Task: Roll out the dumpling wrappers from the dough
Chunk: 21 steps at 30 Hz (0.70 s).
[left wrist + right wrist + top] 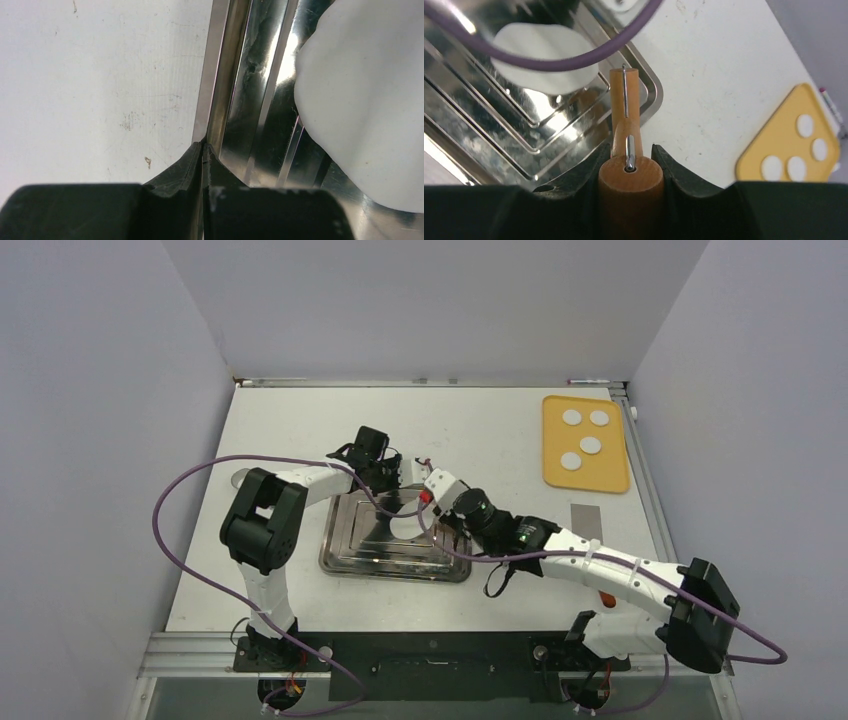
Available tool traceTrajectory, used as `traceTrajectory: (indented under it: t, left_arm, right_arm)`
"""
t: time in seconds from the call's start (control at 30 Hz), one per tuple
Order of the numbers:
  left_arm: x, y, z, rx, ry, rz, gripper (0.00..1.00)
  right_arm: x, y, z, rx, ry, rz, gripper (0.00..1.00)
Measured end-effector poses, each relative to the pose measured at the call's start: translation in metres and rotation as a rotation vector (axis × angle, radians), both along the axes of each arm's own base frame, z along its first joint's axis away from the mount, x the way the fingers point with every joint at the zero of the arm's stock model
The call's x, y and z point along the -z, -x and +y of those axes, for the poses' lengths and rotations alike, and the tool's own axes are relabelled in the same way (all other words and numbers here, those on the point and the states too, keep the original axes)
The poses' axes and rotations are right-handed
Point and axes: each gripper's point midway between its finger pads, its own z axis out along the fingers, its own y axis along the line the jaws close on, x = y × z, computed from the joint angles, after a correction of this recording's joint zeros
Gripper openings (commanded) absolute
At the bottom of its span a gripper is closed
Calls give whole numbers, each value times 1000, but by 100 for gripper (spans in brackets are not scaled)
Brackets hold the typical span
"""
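Note:
A steel tray (350,550) lies mid-table with a white dough piece (405,527) in its far part. My left gripper (388,480) is shut on the tray's far rim (215,100); its fingertips (192,160) pinch the rim, and the dough (365,100) lies just to the right. My right gripper (437,508) is shut on a wooden rolling pin (630,172), whose front end (625,95) sits at the tray's corner, beside the dough (544,57). Several dumpling wrappers (591,445) lie on a yellow board (610,475) at the far right, and they also show in the right wrist view (796,167).
Grey walls close in the table on the left, back and right. A purple cable (200,480) loops from the left arm, and another cable (574,60) crosses the right wrist view. A grey patch (587,517) lies below the yellow board.

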Motion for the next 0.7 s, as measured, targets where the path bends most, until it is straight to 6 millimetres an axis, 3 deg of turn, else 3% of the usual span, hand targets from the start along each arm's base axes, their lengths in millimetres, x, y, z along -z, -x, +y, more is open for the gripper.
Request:
traceTrajectory:
  t: [0.13,0.3,0.43,0.6,0.7]
  left_arm:
    - [0,0,0,-1,1,1,0]
    - [0,0,0,-2,1,1,0]
    - [0,0,0,-2,1,2,0]
    - [0,0,0,-3,1,2,0]
    - [0,0,0,-3,1,2,0]
  right_arm:
    - [8,21,1,-135,225,-84,8]
    - [8,38,20,-321,371,-199,8]
    - [14,38,50,-427,438,-260,8]
    - [50,26,83,-515,545,-270,8]
    - [65,20,90,-532,587,-281,8]
